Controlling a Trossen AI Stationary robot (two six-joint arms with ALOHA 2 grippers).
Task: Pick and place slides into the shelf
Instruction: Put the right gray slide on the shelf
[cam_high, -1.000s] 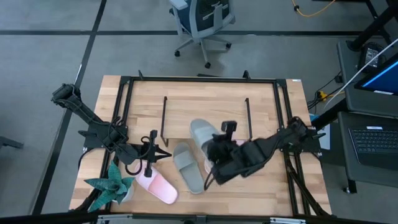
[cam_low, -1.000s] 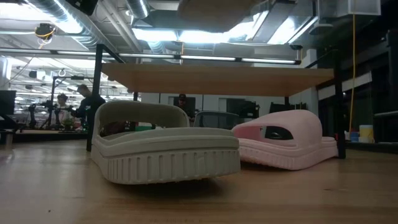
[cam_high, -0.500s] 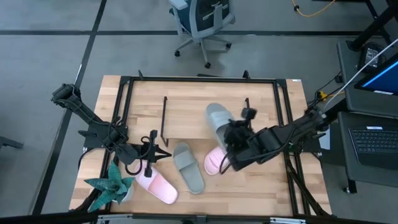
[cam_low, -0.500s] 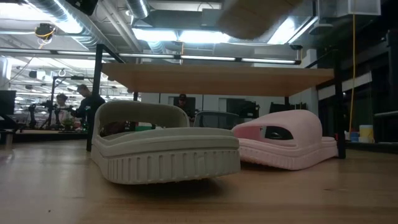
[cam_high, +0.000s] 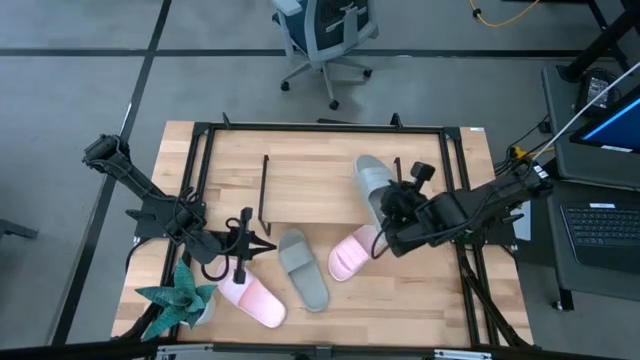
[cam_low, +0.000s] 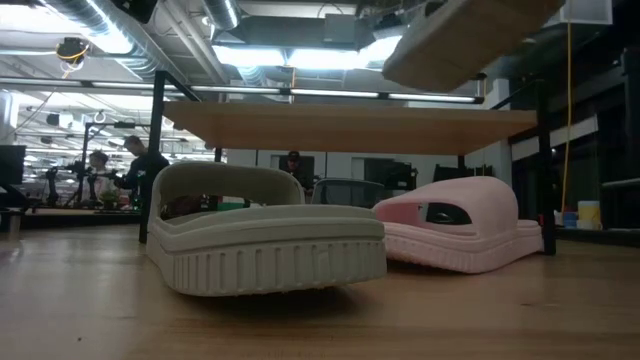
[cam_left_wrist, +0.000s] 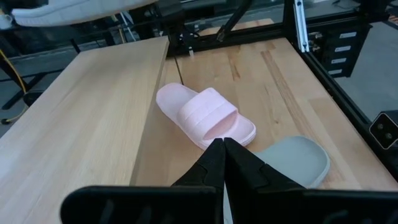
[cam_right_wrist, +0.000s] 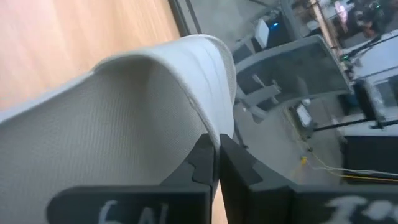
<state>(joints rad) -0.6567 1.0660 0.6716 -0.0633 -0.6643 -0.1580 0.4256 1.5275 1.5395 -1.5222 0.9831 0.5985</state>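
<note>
My right gripper (cam_high: 392, 212) is shut on a grey-green slide (cam_high: 372, 183) and holds it in the air over the right end of the shelf (cam_high: 320, 180). The slide also shows high up in the low view (cam_low: 460, 40) and in the left wrist view (cam_left_wrist: 68, 9). On the table lie another grey-green slide (cam_high: 303, 268) and two pink slides (cam_high: 350, 255) (cam_high: 252, 298), soles down. My left gripper (cam_high: 266, 248) hangs shut and empty at the near left, pointing toward the pink slide (cam_left_wrist: 205, 115). My right gripper pinches the edge of the grey-green slide's wide strap (cam_right_wrist: 208, 124) between its two fingers (cam_right_wrist: 202, 162). The slide is lifted clear of the table and the shelf, tilted, and reaches away from the fingers toward the table's far edge.
A teal star-shaped plant (cam_high: 175, 300) stands at the near left corner. The shelf's thin black end frames (cam_high: 265, 185) (cam_high: 398, 178) rise from the table. The table's black frame (cam_high: 455, 175) runs around its edges. An office chair (cam_high: 325, 35) stands on the floor beyond.
My right gripper has carried the grey-green slide from above the table's middle toward the right and far edges, over the shelf's right end. The slide has turned a little on the way. The pink slide that the arm had covered now shows for the most part.
</note>
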